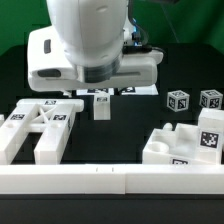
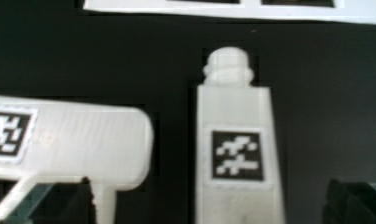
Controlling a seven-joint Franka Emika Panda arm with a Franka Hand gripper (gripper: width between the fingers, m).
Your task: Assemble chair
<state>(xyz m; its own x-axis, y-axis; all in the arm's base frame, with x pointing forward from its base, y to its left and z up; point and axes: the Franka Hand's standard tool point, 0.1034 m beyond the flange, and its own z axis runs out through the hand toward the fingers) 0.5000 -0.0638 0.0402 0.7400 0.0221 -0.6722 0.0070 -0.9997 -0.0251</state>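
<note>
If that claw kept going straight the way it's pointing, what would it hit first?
Probably the rounded white tagged part, which sits beneath the left finger of the open gripper. How far off it is remains unclear.

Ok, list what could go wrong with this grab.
1. The white plastic bar leg with a peg end lies between the fingers of the open gripper, but a rounded white tagged part sits close beside it. On the way down, a finger may strike or shove that part.
2. The leg looks slightly off centre, so closing could twist it.
</note>
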